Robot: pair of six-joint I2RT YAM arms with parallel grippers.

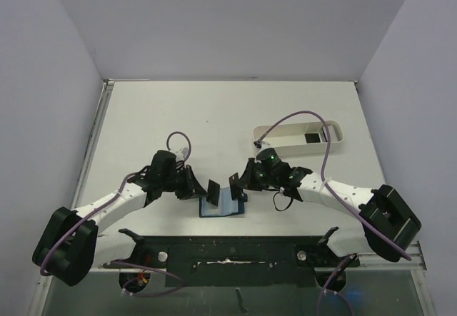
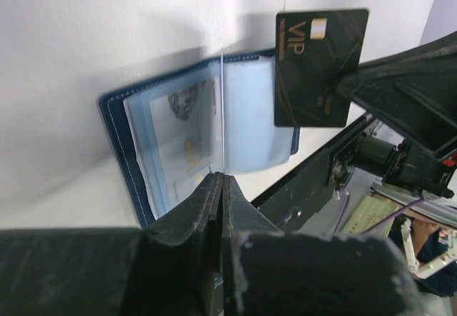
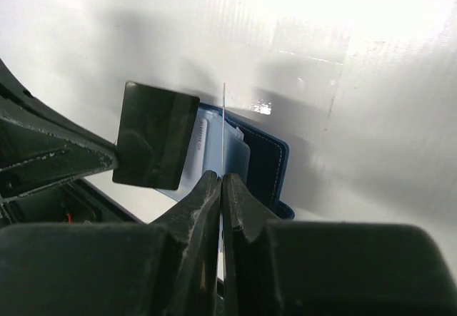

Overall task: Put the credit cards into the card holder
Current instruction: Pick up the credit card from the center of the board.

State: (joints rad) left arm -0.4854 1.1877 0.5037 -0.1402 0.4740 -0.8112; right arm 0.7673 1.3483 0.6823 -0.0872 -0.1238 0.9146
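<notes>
The card holder [image 1: 223, 206] lies open on the table between both arms, navy outside and light blue inside [image 2: 187, 139], also seen in the right wrist view [image 3: 265, 160]. My left gripper [image 1: 200, 187] is shut on a dark credit card [image 1: 213, 190], which shows edge-on as a thin line [image 2: 223, 116] in its own view and flat [image 3: 156, 135] in the right wrist view. My right gripper [image 1: 241, 182] is shut on a black "VIP" credit card [image 2: 321, 68], which stands edge-on [image 3: 223, 130] over the holder. Both cards hang just above the open holder.
A long white oval tray [image 1: 285, 139] sits at the back right with two small dark cards [image 1: 312, 138] in it. A black base rail [image 1: 228, 248] runs along the near edge. The table's left rim [image 1: 96, 138] borders the wall.
</notes>
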